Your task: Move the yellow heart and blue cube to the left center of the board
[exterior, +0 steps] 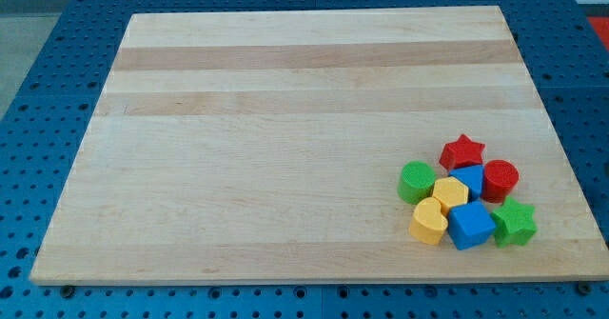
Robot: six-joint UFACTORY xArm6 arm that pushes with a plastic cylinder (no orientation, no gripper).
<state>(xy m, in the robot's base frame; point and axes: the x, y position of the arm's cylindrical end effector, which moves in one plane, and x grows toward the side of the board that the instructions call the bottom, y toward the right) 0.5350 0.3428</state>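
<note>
By the board's bottom-right corner, the yellow heart [428, 222] and blue cube [470, 226] sit packed among 6 other blocks. Our tip is out of view, so we cannot tell its state. We judge that pushing here could drag neighbours like the green star [515, 223] along; the wooden board [285, 119] lies otherwise bare on a blue perforated table [57, 62].

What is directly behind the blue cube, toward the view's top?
Behind the blue cube sits another blue block, its lower part covered, shape unclear. The yellow hexagonal block is beside it. My tip is not visible.

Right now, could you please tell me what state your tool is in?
My tip is not in view, so its state cannot be told; other blocks touch the yellow heart and blue cube.
</note>
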